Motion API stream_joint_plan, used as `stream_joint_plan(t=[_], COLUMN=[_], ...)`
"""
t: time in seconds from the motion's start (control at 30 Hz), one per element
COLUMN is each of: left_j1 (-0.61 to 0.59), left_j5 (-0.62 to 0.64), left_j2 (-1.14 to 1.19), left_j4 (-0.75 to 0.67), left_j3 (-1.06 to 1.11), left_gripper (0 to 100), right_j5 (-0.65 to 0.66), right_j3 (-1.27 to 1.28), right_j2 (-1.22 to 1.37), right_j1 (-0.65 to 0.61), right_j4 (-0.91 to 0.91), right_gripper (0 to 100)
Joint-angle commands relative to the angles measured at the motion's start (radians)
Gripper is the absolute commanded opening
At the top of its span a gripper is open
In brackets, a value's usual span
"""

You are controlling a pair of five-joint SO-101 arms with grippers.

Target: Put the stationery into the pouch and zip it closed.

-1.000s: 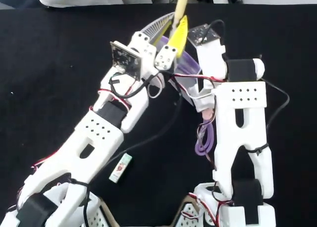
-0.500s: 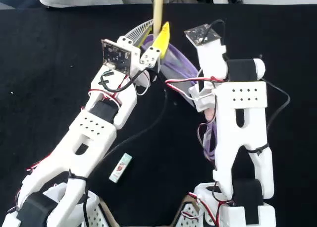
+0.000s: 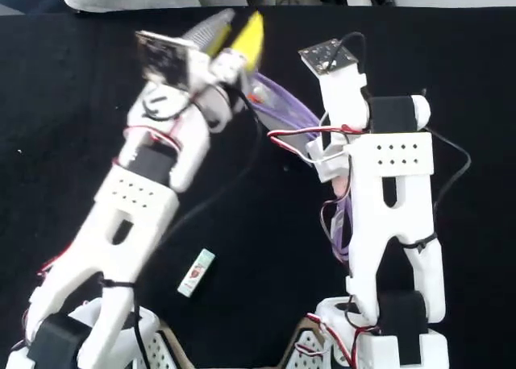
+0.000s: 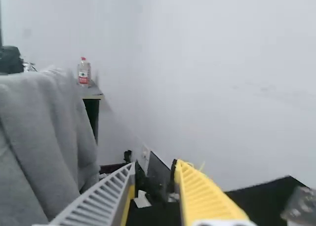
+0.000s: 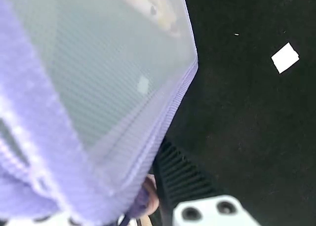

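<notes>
The purple mesh pouch [image 3: 282,103] hangs off the table with my right gripper [image 3: 305,139] shut on its rim. In the right wrist view the pouch [image 5: 98,88] is close up, its edge pinched at the right gripper [image 5: 153,196], and a tan object [image 5: 148,6] shows faintly through the mesh. My left gripper [image 3: 234,24] is raised at the far side of the table, left of the pouch, open with nothing between its grey and yellow fingers. The left gripper [image 4: 154,169] points up at a white wall. A small white and green stationery piece [image 3: 196,272] lies on the black table.
The black table [image 3: 72,127] spreads to both sides of the arms. A purple strap [image 3: 339,224] dangles along the right arm. A small white scrap [image 5: 285,57] lies on the table. Grey cloth [image 4: 39,147] sits beyond the far edge.
The left arm swung left, away from the pouch. The tan stick it held over the pouch before is no longer between its fingers. The right arm kept still.
</notes>
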Motion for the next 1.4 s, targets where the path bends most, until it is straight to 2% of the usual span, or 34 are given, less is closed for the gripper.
stream_joint_plan(t=[0.0, 0.13, 0.27, 0.37, 0.6, 0.7, 0.87, 1.0, 1.2, 1.37], left_j1=[-0.116, -0.209, -0.239, -0.234, -0.231, -0.166, -0.070, -0.010, 0.010, 0.114], left_j5=[0.114, 0.192, 0.172, 0.084, -0.109, -0.175, -0.181, -0.092, -0.071, -0.077], left_j2=[-0.032, -0.008, 0.006, 0.006, 0.015, 0.018, 0.006, 0.006, 0.017, 0.017], left_j4=[0.276, 0.736, 1.056, 1.240, 1.565, 1.702, 1.735, 1.734, 1.702, 1.654], left_j3=[-0.225, -0.438, -0.547, -0.568, -0.562, -0.532, -0.348, -0.183, -0.147, 0.013], left_gripper=[14, 14, 14, 14, 14, 14, 13, 13, 13, 13], right_j5=[0.003, 0.003, 0.003, 0.002, 0.002, 0.002, 0.002, 0.002, 0.002, 0.002], right_j3=[-0.005, -0.007, -0.007, -0.004, -0.001, -0.001, -0.001, -0.001, -0.001, -0.001], right_j2=[-0.025, -0.030, -0.030, -0.030, -0.030, -0.030, -0.031, -0.031, -0.031, -0.031], right_j1=[0.000, 0.000, 0.000, 0.000, 0.002, 0.002, 0.002, 0.002, 0.002, 0.002], right_j4=[-0.011, -0.011, -0.011, -0.011, -0.009, -0.006, -0.006, -0.003, -0.008, -0.006], right_gripper=[1.1, 1.1, 1.1, 1.1, 1.1, 1.1, 1.1, 1.1, 1.1, 1.1])
